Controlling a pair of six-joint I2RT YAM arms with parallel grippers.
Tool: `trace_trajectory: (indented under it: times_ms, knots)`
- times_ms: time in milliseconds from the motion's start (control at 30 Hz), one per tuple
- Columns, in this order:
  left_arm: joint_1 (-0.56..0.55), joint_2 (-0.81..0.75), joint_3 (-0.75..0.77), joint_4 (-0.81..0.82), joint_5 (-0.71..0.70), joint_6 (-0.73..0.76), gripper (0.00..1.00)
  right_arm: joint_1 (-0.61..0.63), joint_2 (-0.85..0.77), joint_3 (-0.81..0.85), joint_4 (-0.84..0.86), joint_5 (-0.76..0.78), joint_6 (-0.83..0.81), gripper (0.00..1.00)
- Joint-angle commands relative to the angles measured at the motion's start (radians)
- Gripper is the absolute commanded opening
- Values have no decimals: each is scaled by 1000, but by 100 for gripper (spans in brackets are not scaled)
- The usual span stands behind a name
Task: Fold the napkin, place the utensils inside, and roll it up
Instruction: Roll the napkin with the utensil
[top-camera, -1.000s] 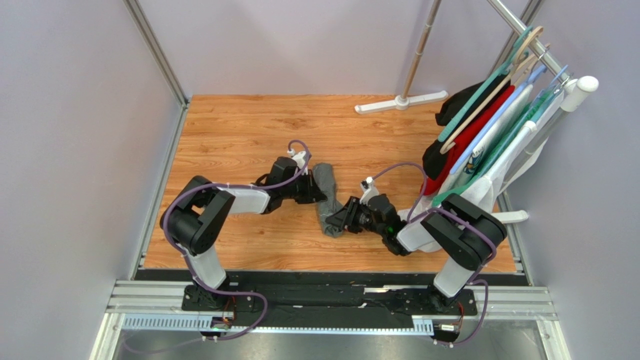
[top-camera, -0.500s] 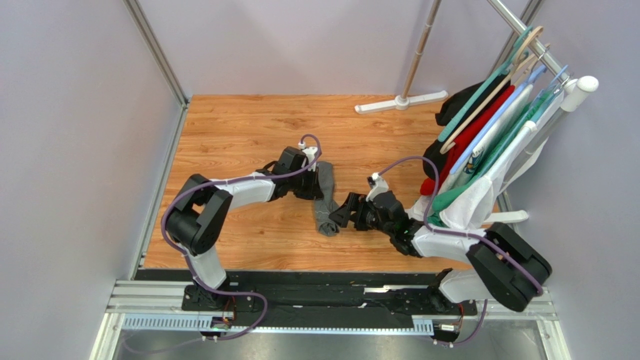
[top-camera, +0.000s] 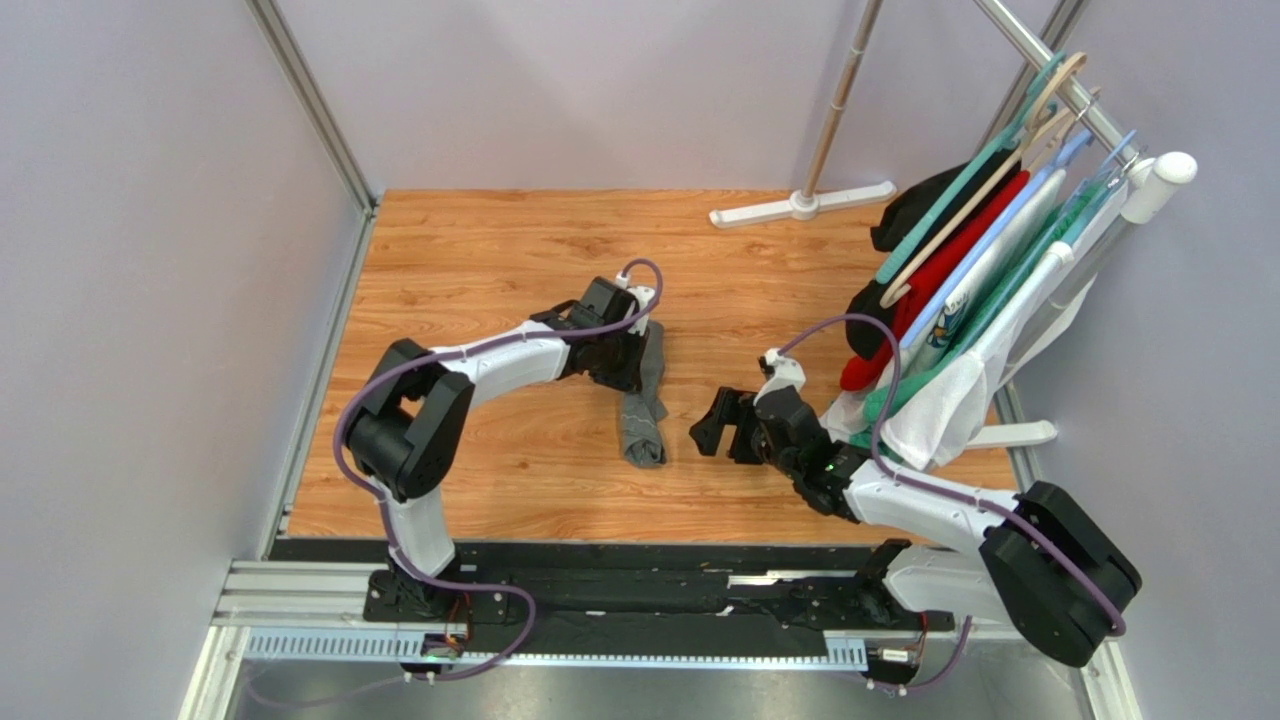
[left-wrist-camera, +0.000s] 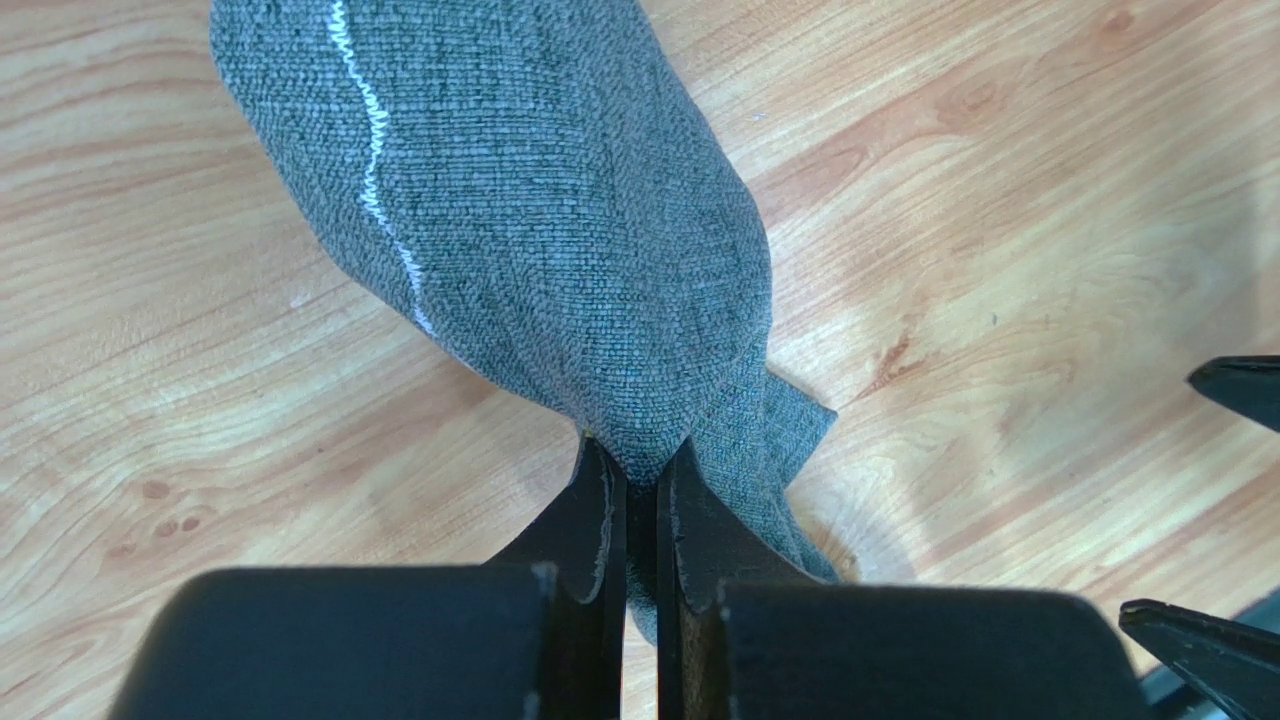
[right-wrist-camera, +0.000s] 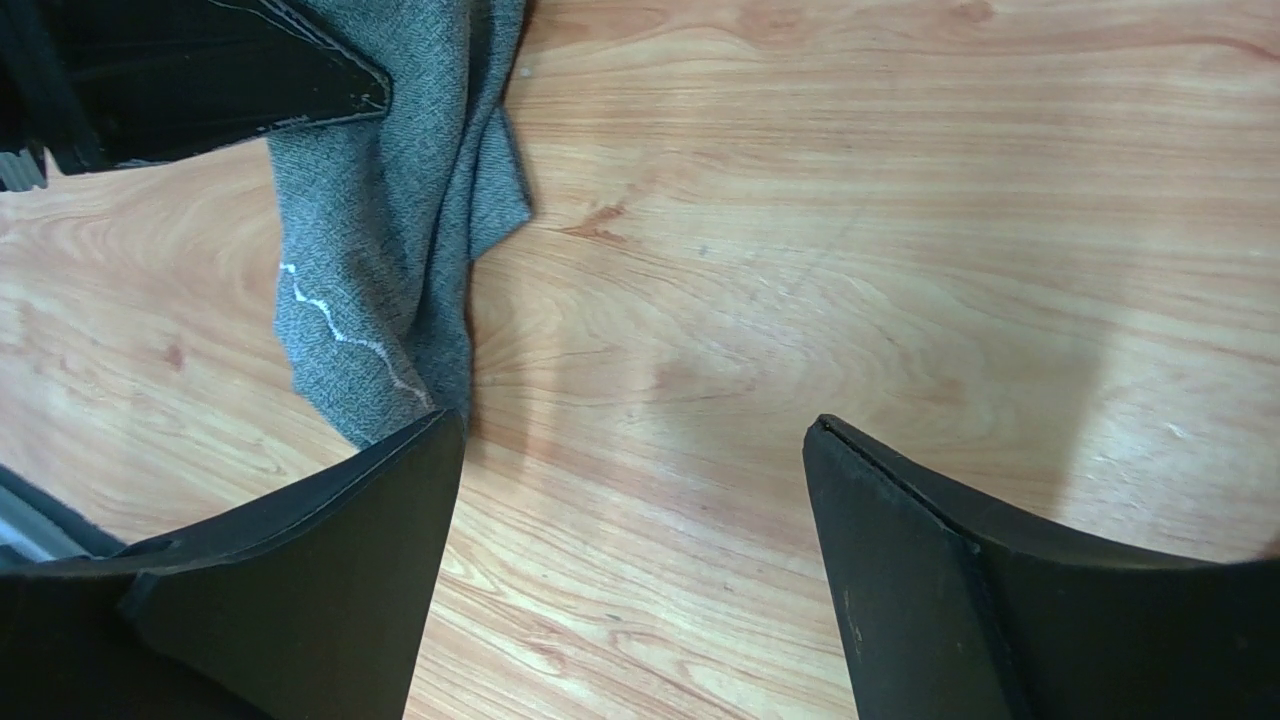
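The top view looks steeply down on the whole worktop (top-camera: 481, 255) from behind. Both wrist views sit close, sharing the napkin (left-wrist-camera: 511, 195).

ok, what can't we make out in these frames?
Utensils: not seen in any view; if they are inside the napkin, the cloth hides them.
Left wrist view: the left gripper is shut on bunched cloth, so the folds are unclear; the top edge cuts off the far end.
Top view: the napkin's far end is under the left gripper.
Right wrist view: the top edge and a left finger hide most of the napkin; the right gripper is open.
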Motion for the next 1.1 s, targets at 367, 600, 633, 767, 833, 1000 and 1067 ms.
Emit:
trace_trajectory:
  times_ms: [367, 600, 633, 767, 833, 1000, 1067]
  knots:
    - [-135, 153, 249, -279, -237, 68, 0, 5, -57, -10, -49, 87, -33, 86]
    - [-165, 167, 292, -366, -387, 124, 0, 7, -13, -13, 5, 75, -33, 80]
    - [-166, 164, 288, -365, -401, 136, 0, 8, -8, -10, 9, 73, -33, 80]
    - [-165, 162, 268, -389, -441, 190, 0, 28, 47, 22, 25, 81, -39, 80]
    - [-165, 162, 263, -408, -476, 201, 0, 40, 78, 34, 36, 79, -35, 80]
    - [-168, 174, 277, -454, -552, 210, 0, 48, 103, 50, 59, 81, -27, 80]
    - [-172, 183, 295, -474, -571, 210, 0, 48, 112, 53, 54, 79, -33, 80]
